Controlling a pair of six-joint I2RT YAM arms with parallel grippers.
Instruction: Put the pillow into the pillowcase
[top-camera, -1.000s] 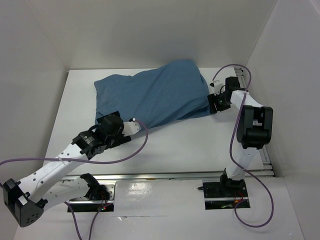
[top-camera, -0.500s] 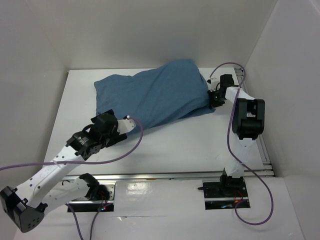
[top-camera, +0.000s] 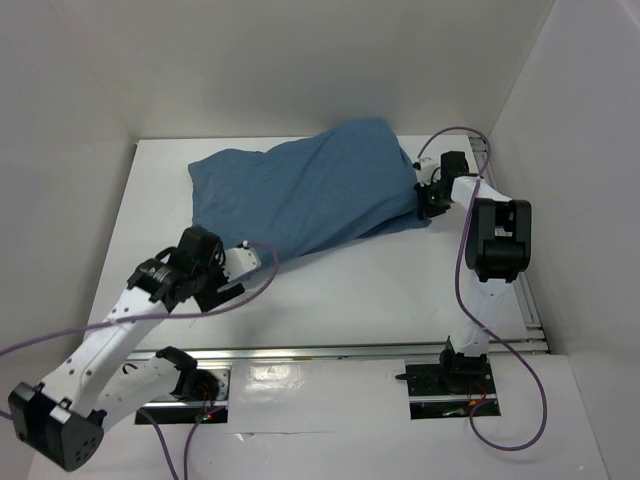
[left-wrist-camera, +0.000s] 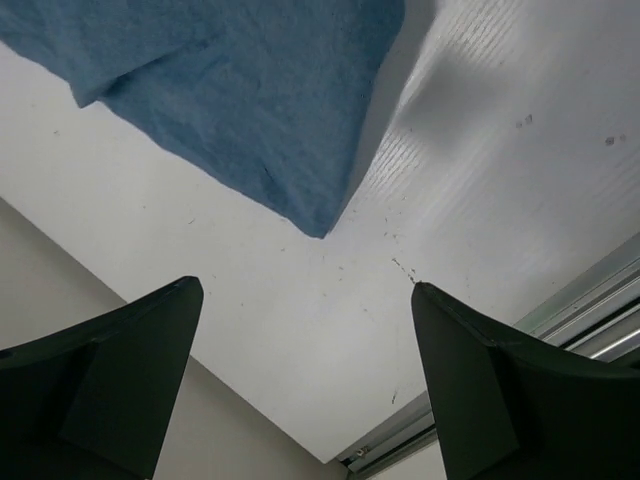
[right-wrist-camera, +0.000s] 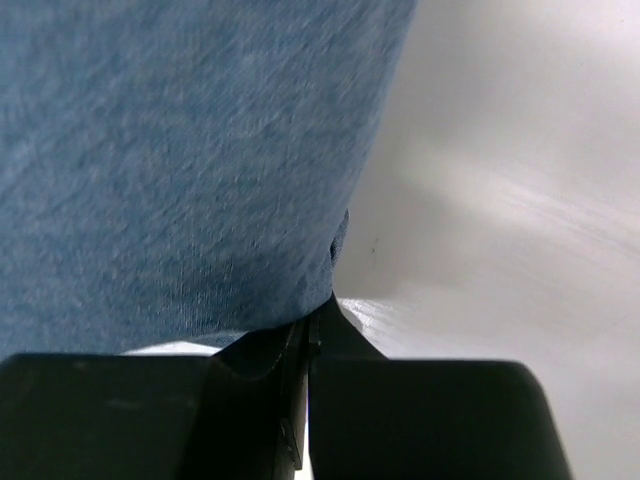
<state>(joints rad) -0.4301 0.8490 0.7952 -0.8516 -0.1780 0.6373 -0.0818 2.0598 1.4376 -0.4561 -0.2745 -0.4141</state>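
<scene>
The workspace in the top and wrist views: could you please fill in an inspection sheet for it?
Surface: white table, a few small specks in the left wrist view.
Job's things: blue pillowcase lying bulged across the far half; pillow not in sight, possibly inside.
Clutter: nothing seen.
Grippers: left gripper open, above bare table near a pillowcase corner and holding nothing; right gripper shut on the pillowcase's right edge.
Cables: purple cables loop along both arms; the left one hangs close to the pillowcase's near edge.
Surroundings: plain white walls on three sides, metal rail along the near edge.
</scene>
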